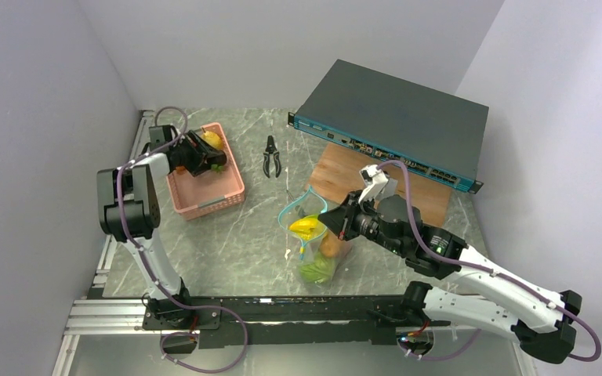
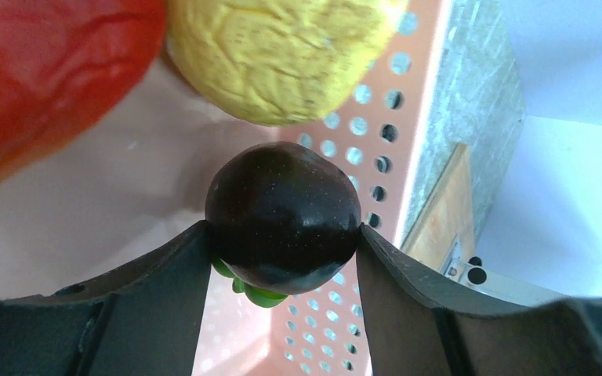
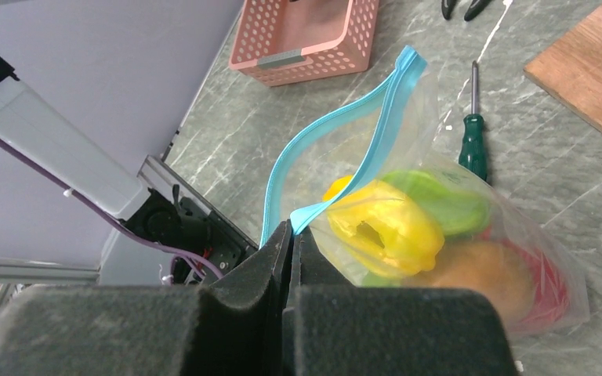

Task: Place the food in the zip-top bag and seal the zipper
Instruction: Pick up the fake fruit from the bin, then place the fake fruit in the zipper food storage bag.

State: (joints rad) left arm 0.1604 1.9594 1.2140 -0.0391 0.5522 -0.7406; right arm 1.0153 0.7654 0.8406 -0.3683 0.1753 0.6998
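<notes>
Zipper (image 3: 376, 141) corner pinched in right end effector (image 3: 291, 235).

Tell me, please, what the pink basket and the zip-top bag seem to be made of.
Pink basket: probably rigid moulded plastic, matte; evenly punched round holes. Zip-top bag: thin clear plastic film, glossy; it creases, and the food shows through.

Your marble table (image 1: 235, 243) holds the zip-top bag (image 1: 315, 252) at the right gripper (image 3: 288, 235), screwdriver (image 3: 474, 145) and wooden board (image 1: 343, 177) beyond it, pliers (image 1: 272, 157) and pink basket (image 1: 213, 205) farther left.
</notes>
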